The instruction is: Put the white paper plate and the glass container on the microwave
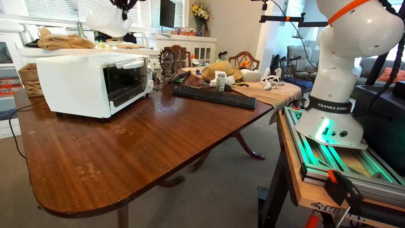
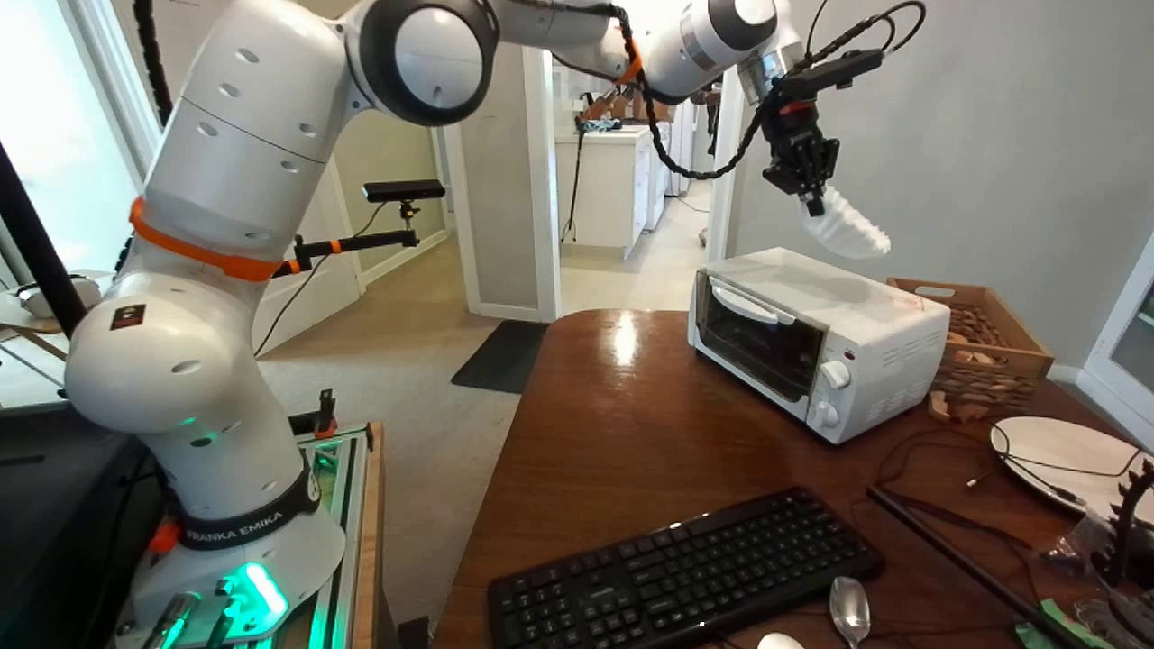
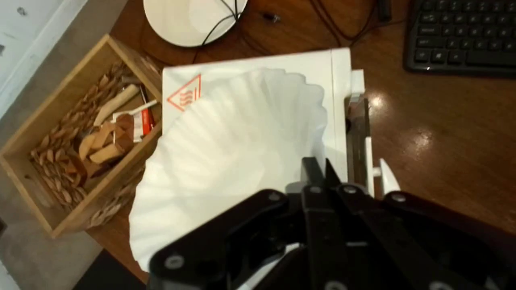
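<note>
The pincer (image 2: 814,204) pinches the paper plate (image 2: 847,231) by its rim, tilted above the microwave (image 2: 829,320), clear of its top.

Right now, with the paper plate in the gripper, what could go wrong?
The gripper pinches the white paper plate by its edge, so it may slip. The plate hangs above the microwave, not on it; if dropped, it might drift into the wooden basket nearby. The glass container near the keyboard could be knocked later.
</note>
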Available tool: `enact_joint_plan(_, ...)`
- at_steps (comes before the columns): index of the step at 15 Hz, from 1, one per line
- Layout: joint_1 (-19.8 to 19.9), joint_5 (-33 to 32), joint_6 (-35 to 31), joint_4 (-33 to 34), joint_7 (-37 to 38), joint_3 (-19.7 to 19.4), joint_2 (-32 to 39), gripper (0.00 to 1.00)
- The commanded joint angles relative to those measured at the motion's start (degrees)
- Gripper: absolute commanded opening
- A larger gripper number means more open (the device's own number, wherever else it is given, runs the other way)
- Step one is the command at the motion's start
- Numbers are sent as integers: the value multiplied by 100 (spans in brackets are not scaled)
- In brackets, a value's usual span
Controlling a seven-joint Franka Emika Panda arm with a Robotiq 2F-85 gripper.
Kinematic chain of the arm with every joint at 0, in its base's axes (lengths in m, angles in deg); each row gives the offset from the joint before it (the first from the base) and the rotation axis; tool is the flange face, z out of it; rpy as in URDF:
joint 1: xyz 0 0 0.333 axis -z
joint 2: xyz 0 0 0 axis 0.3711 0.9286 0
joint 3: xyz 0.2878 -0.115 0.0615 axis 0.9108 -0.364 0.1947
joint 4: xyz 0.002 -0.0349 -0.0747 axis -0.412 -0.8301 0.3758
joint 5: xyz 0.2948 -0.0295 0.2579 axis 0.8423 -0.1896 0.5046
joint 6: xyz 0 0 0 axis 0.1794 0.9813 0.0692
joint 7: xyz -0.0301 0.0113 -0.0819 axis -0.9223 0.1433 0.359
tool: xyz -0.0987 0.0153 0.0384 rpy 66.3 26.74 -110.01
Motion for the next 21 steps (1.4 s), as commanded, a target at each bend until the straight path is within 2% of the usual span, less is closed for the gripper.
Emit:
enact_joint_plan(1, -417, -365, 202, 951, -119, -176, 864, 0)
enact_joint_plan(6, -774, -1102, 550, 1289, 116, -566, 1181, 0)
enact_joint_plan(20, -786, -1039, 575, 1241, 612, -674, 1797, 0)
enact_joint_plan(21, -793, -1046, 583, 1240, 643, -681, 1784, 26)
